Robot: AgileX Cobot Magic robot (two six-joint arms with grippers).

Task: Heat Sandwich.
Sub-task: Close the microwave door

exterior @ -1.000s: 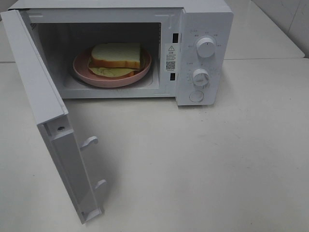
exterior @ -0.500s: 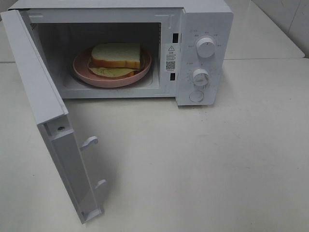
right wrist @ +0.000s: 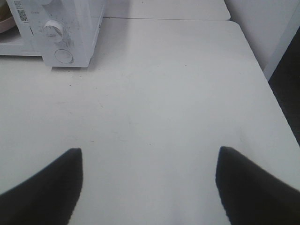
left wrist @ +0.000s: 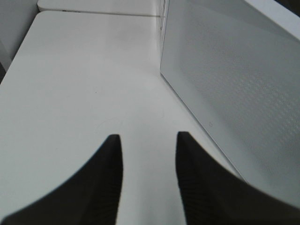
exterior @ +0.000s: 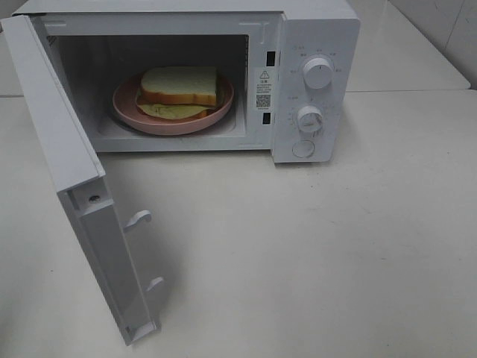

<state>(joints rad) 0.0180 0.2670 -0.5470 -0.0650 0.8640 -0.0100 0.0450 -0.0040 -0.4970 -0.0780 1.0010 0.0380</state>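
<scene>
1. White surface (exterior: 335, 246), tiled wall behind; microwave (exterior: 313, 45) standing open.
2. Inside the cavity: sandwich (exterior: 179, 86) on pink plate (exterior: 130, 112).
3. Just beside the door (exterior: 52, 127), outer side: left pincer (left wrist: 147, 140), partly open, empty. Over bare surface: right pincer (right wrist: 149, 159), wide, empty.
4. Likely step: shut door. Push its outer face near the free edge, steadily, until latches catch.

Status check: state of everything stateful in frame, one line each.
microwave door: swung fully open
sandwich: on the plate, inside the cavity
pink plate: inside the microwave, flat on its floor
left tool: jaws partly apart, empty
right tool: jaws wide apart, empty
</scene>
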